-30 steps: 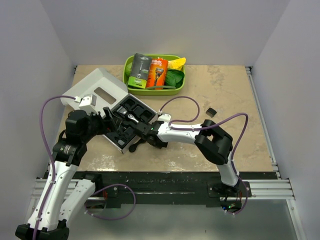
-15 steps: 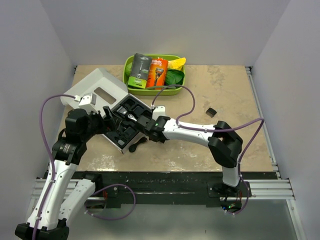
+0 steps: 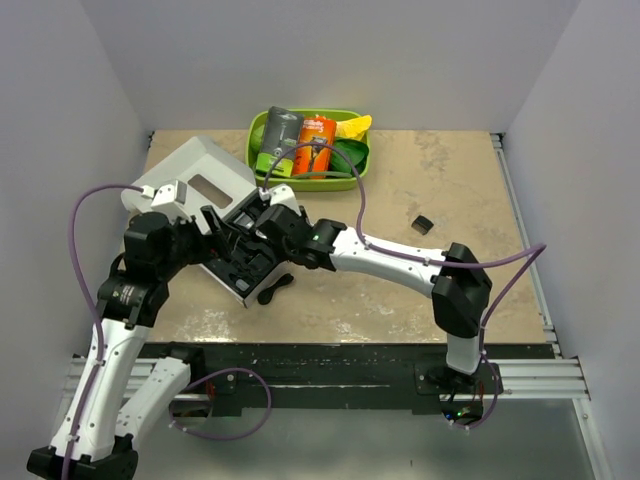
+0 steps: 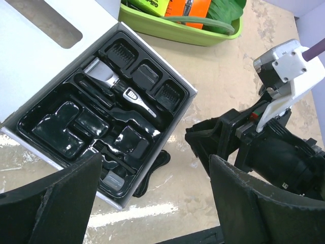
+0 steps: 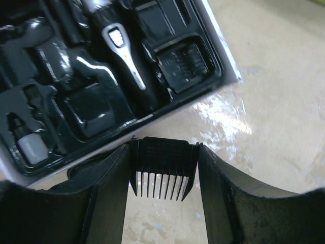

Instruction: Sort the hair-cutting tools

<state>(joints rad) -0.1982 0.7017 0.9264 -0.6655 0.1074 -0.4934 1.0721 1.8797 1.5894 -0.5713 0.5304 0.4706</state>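
The right gripper (image 5: pixel 163 175) is closed partway on the small black guide comb (image 5: pixel 163 158). Its fingers press the comb's two end faces and leave the teeth free. This grip probably lets the comb drop straight into a pocket. The comb is held in the air at the right rim of the moulded tray (image 4: pixel 56 119), seen against the worktop (image 5: pixel 264 101) just outside it.

The hair clipper (image 4: pixel 124 91) lies in the tray's central channel, silver blade head toward the far-left corner. It is seated.

The small black curved piece (image 4: pixel 157 163) lies on the worktop touching the tray's near corner. It is not yet sorted.

The left gripper (image 4: pixel 152 201) hangs above the tray's left side, wide and holding nothing. It appears to be on standby to steady the tray.

The green tub (image 4: pixel 167 31) stands beyond the tray.
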